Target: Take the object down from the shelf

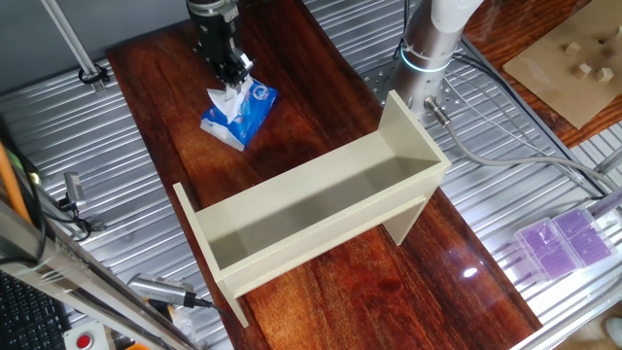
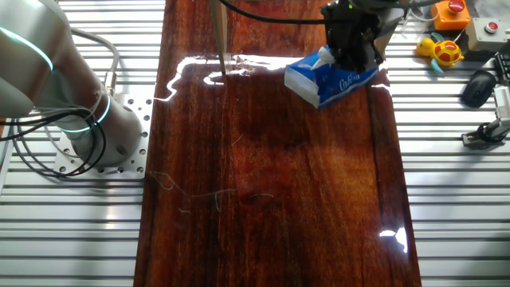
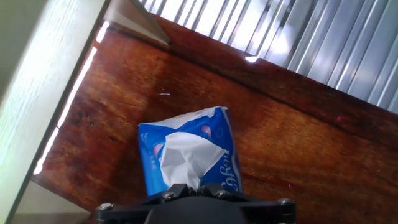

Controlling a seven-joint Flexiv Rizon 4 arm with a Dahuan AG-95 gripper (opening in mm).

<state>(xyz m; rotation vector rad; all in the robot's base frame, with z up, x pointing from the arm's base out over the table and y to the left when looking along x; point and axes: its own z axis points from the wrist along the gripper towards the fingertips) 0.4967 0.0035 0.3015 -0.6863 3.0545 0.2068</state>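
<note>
The blue tissue pack hangs above the dark wooden table, beyond the far end of the beige shelf, whose trough holds nothing. White tissue sticks out of the pack's top. My gripper stands right over the pack, its fingers closed together on the white tissue. In the other fixed view the gripper covers the pack's top edge. In the hand view the pack hangs above the wood from my gripper, with the shelf along the left.
The robot base and its cables stand at the right of the table. Ribbed metal surface surrounds the wooden board. A purple box lies at the right. A yellow toy and a mouse lie beside the board.
</note>
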